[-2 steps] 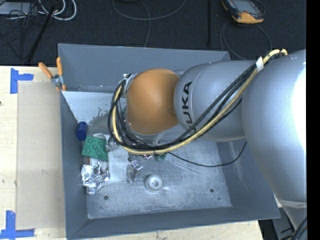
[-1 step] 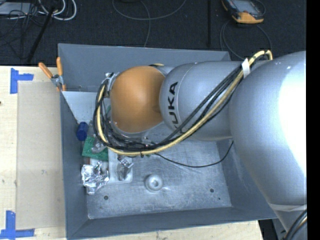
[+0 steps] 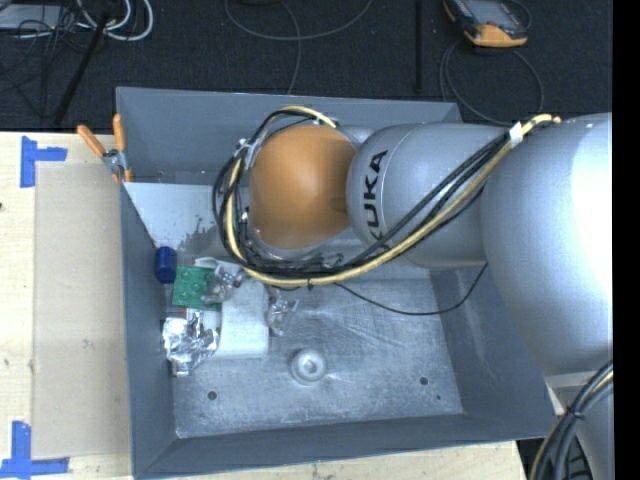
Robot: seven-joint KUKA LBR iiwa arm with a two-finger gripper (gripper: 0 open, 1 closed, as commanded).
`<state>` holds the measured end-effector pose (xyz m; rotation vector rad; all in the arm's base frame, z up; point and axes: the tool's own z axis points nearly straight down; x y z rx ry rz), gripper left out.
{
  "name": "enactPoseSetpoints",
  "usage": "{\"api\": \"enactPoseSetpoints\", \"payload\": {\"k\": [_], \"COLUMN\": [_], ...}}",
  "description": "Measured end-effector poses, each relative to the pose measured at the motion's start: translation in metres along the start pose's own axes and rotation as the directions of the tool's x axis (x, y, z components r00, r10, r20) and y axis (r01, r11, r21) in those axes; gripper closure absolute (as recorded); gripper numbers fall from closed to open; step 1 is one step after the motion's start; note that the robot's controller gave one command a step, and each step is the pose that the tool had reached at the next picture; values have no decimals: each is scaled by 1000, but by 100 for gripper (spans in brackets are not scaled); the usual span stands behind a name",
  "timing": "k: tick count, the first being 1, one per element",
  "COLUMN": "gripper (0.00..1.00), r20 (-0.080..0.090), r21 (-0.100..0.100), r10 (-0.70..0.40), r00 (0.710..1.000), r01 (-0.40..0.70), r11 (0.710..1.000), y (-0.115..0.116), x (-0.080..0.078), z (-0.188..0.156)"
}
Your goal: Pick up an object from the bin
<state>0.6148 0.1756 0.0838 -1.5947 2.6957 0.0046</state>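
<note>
My gripper (image 3: pixel 252 296) hangs below the orange dome over the left part of the bin, open. One fingertip (image 3: pixel 226 281) is by a green flat piece (image 3: pixel 187 287). The other fingertip (image 3: pixel 278 312) stands at the right edge of a white rectangular block (image 3: pixel 243 330). The block's upper end lies between the two fingers, low on the bin floor. Crumpled silver foil (image 3: pixel 190 342) touches the block's left side. A small blue cylinder (image 3: pixel 165 263) sits just above the green piece, against the left wall.
A small round silvery thing (image 3: pixel 307 366) lies on the bin floor, right of and below the block. The arm and its cables cover the bin's upper middle and right side. Bare floor shows along the front and right of the bin.
</note>
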Motion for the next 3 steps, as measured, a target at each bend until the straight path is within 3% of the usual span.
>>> {"api": "enactPoseSetpoints", "payload": {"k": [1, 2, 3], "gripper": [0, 100, 100], "r20": [-20, -25, -5], "r21": [4, 4, 1], "r10": [-99, -102, -98], "r00": [995, 994, 995], "r01": [99, 102, 98], "r11": [995, 995, 995], "y": [42, 42, 41], "x": [-10, -10, -12], "z": [4, 3, -92]}}
